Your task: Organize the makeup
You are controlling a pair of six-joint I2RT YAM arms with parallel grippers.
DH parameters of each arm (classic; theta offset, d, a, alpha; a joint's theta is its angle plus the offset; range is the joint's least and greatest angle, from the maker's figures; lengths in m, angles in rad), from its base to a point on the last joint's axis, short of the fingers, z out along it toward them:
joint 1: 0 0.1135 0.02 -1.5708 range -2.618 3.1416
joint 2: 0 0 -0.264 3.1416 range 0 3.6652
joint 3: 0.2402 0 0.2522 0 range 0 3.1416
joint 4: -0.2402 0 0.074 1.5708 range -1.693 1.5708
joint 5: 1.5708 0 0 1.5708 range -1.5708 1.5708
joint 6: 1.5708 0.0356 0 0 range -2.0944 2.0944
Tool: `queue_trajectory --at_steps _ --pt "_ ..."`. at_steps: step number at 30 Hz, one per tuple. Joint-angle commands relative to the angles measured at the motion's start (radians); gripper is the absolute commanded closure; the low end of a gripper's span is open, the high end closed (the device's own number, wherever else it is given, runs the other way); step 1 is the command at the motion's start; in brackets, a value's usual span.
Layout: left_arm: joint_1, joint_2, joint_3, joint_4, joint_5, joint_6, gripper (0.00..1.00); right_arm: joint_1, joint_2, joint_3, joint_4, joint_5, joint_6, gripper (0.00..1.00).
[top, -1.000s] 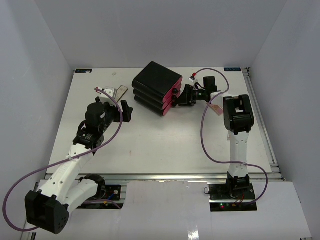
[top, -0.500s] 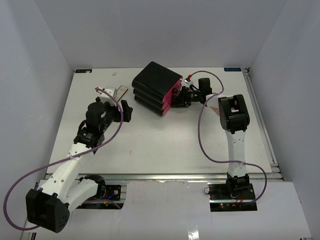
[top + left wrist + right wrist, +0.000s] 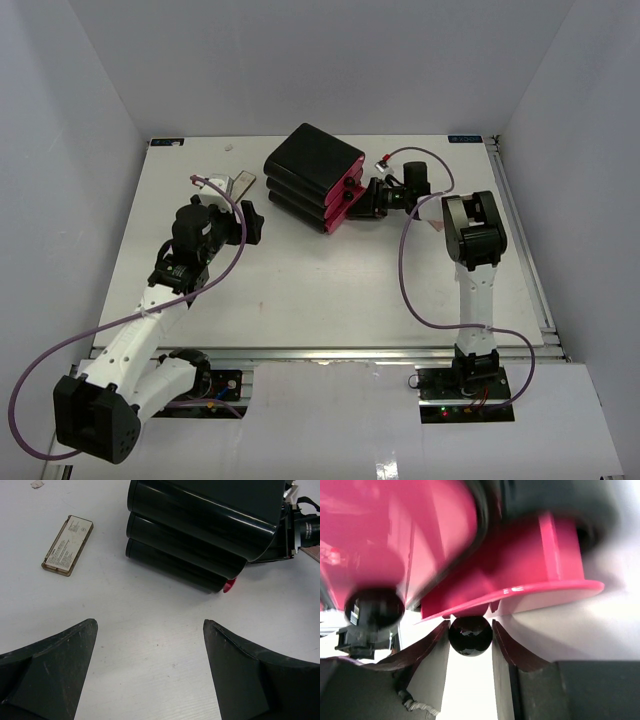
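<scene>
A black box [image 3: 312, 172] with pink drawer fronts stands at the back middle of the table. My right gripper [image 3: 362, 200] is at its pink side. In the right wrist view the right gripper [image 3: 469, 626] is shut on the round black knob [image 3: 470, 639] of a pink drawer [image 3: 520, 575], one finger on each side. A slim tan-and-silver case [image 3: 240, 184] lies flat left of the box, also in the left wrist view [image 3: 67, 544]. My left gripper [image 3: 252, 222] hovers near it, and the left gripper [image 3: 150, 622] is open over bare table.
A pinkish flat piece [image 3: 434, 225] lies by the right arm's wrist, mostly hidden. A purple cable [image 3: 405, 265] loops beside the right arm. Another knob [image 3: 374, 607] shows at the left of the right wrist view. A raised rail [image 3: 520, 230] runs along the table's right edge.
My right gripper has closed onto the drawer knob and shifted slightly away from the box. A bit more pink drawer now shows. The left arm has barely moved.
</scene>
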Motion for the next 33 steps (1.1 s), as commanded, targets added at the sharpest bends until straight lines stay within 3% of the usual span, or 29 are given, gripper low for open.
queue_trajectory --at_steps 1,8,18,20,22,25,29,33 --pt "0.009 -0.010 -0.001 0.015 0.009 0.004 0.02 -0.075 -0.114 -0.145 -0.051 -0.006 -0.102 0.74" --pt "0.009 -0.010 -0.001 0.013 0.023 0.004 0.02 -0.117 -0.189 -0.234 -0.184 0.003 -0.256 0.69" --pt "0.015 0.013 -0.001 0.009 0.016 0.010 0.02 -0.119 -0.193 -0.210 -0.240 0.018 -0.290 0.61" --pt "0.017 0.018 -0.001 0.010 0.017 0.010 0.02 -0.121 -0.206 -0.217 -0.245 0.019 -0.307 0.51" --pt "0.021 0.025 -0.001 0.010 0.021 0.011 0.02 -0.123 -0.219 -0.220 -0.259 0.017 -0.332 0.31" --pt "0.030 0.048 0.002 0.010 0.028 0.010 0.02 -0.126 -0.266 -0.214 -0.322 0.018 -0.383 0.20" --pt "0.068 0.126 0.029 0.003 0.056 0.002 0.02 -0.139 -0.359 -0.213 -0.428 0.017 -0.473 0.13" --pt "0.164 0.293 0.119 -0.028 0.178 -0.046 0.02 -0.152 -0.473 -0.198 -0.615 0.009 -0.647 0.11"
